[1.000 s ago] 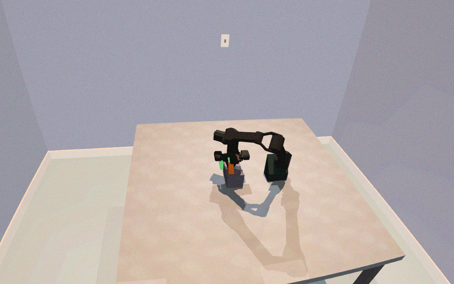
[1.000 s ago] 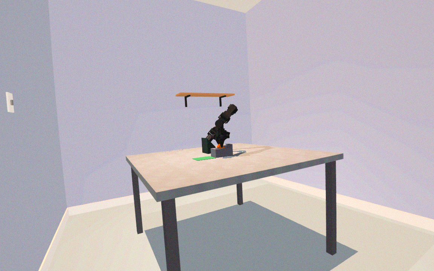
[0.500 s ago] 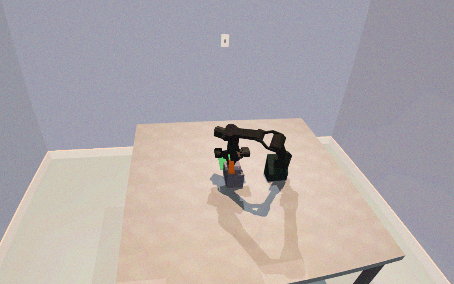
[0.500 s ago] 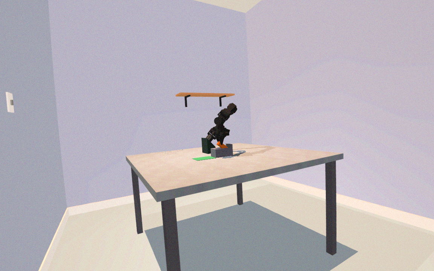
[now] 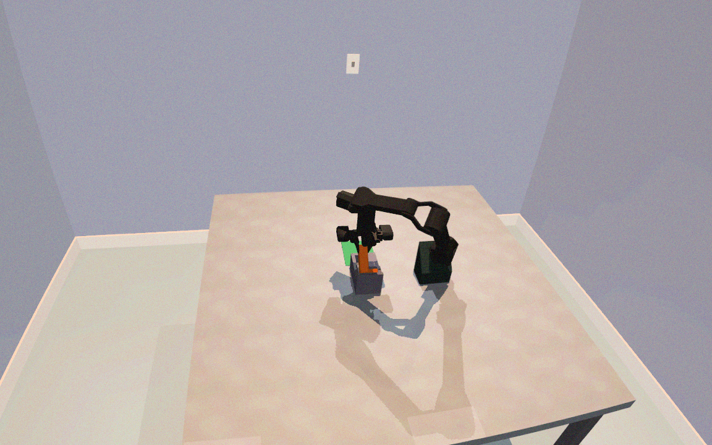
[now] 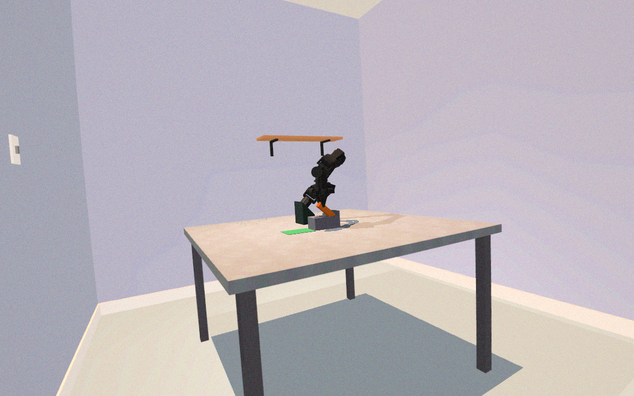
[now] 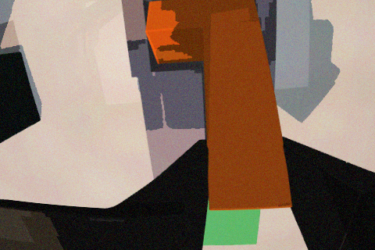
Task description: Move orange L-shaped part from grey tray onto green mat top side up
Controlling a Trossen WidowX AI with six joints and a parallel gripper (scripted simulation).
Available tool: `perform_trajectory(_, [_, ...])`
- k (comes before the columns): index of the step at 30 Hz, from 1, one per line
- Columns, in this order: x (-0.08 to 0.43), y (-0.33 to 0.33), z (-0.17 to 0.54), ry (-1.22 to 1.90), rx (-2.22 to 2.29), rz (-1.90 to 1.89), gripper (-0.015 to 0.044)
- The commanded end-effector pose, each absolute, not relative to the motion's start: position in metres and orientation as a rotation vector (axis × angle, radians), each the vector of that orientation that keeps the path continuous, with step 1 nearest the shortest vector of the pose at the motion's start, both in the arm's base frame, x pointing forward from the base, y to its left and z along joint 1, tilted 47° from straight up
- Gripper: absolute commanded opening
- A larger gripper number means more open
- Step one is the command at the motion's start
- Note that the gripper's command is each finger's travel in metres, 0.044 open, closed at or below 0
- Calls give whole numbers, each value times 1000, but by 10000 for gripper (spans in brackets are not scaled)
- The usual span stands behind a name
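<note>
The orange L-shaped part [image 5: 363, 257] [image 6: 326, 209] [image 7: 244, 105] is tilted steeply, its plain end raised high and its L-shaped end low at the tray's far-from-mat end. My gripper [image 5: 364, 246] [image 6: 322, 202] [image 7: 240, 147] is shut on the part's raised arm, one dark finger on each side. The grey tray [image 5: 368, 285] [image 6: 323, 223] [image 7: 176, 105] is below the part. Whether the L-shaped end still touches the pocket is hard to tell. The green mat [image 5: 349, 254] [image 6: 295, 231] [image 7: 230, 228] lies flat beside the tray, partly hidden by the arm and part.
The robot's dark base [image 5: 431, 264] [image 6: 301, 212] stands on the table [image 5: 270, 332] [image 6: 269, 251], to the right of the tray in the top view. An orange wall shelf [image 6: 299, 138] is in the background of the exterior view. Arm shadows fall across the table.
</note>
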State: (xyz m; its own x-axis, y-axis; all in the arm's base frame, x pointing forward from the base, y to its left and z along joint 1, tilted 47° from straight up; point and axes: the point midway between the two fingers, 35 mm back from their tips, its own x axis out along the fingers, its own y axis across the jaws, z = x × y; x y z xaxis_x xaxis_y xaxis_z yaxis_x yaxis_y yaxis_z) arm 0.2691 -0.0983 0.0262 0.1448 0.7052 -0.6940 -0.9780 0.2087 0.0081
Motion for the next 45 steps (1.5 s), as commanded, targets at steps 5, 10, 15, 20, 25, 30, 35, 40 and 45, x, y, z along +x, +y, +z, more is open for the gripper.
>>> perform_trajectory(5, [268,-108,37,645,-516,1291,0])
perform_trajectory(10, [267,-114,42,646,-516,1291,0])
perform_trajectory(15, [265,-119,47,646,-516,1291,0])
perform_trajectory(20, [264,-125,53,646,-516,1291,0])
perform_trajectory(25, [264,-125,53,646,-516,1291,0])
perform_trajectory(30, [263,-129,53,646,-516,1291,0])
perform_trajectory(35, [259,-140,37,647,-517,1291,0])
perform_trajectory(40, [253,-156,19,648,-518,1290,0])
perform_trajectory(45, [247,-172,1,649,-520,1290,0])
